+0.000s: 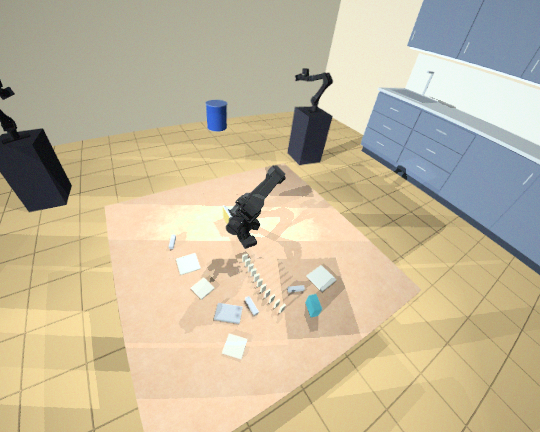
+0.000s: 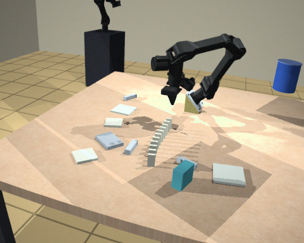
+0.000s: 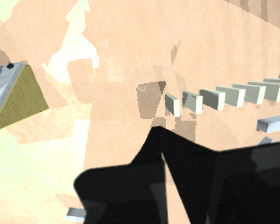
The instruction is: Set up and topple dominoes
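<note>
Spanning most of the exterior view, the table (image 2: 74,197) is a broad slab of pale, matte wood with a grained front edge. Over its far half the arm (image 2: 215,45), glossy black and boxy at the joints, bends from a wedge-shaped yellow base (image 2: 191,106) and carries the hand (image 2: 172,102) above the boards. The hand's two dark, tapering fingers are pressed together to a single point with nothing between them, hanging clear above the far end of the row and not touching it.

A flat grey-white slab (image 2: 229,174) lies near the right front, and a teal block (image 2: 182,175) stands tilted just beside it. Four thin pale tiles (image 2: 109,140) are scattered on the left.

The row of dominoes (image 2: 159,135) runs down the table's middle: small, pale, sharp-edged rectangular blocks, all upright, evenly spaced in a slightly curving line. Loose dominoes lie flat: one (image 2: 130,147) just left of the row, another (image 2: 129,97) farther back.
</note>
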